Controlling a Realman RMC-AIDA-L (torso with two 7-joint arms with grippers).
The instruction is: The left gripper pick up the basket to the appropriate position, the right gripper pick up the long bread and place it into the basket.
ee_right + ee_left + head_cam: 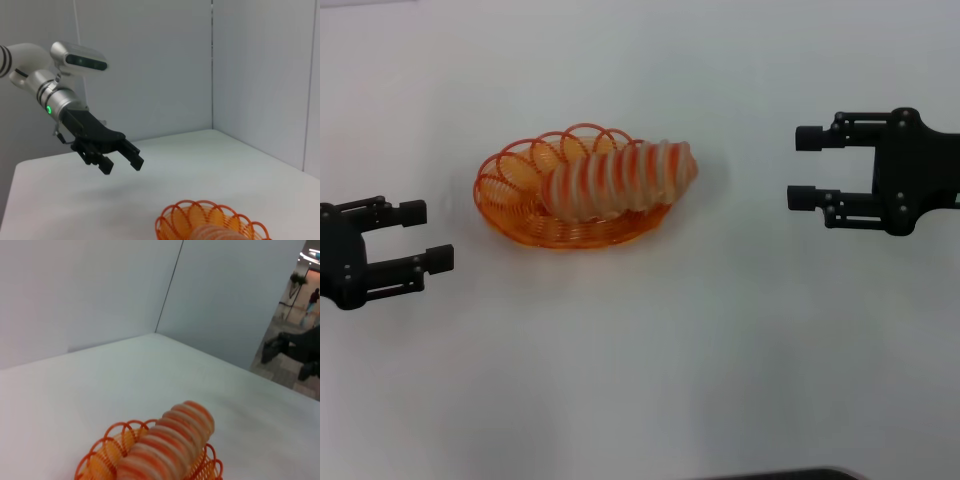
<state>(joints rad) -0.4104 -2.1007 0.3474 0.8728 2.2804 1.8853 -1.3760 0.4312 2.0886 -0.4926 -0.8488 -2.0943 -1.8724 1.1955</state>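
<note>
The long bread (pixel 620 180) lies in the basket (pixel 510 215) at bench (pixel 640 380) centre. The left tool (pixel 430 237) at nine o'clock and right tool (pixel 803 168) at three hover spread, empty. Placement looks done; only retreat remains.

Long bread (pixel 620 178) lies in the basket (pixel 510 215) — left pincer (pixel 428 235) and right pincer (pixel 802 168) both spread, apart.
</note>
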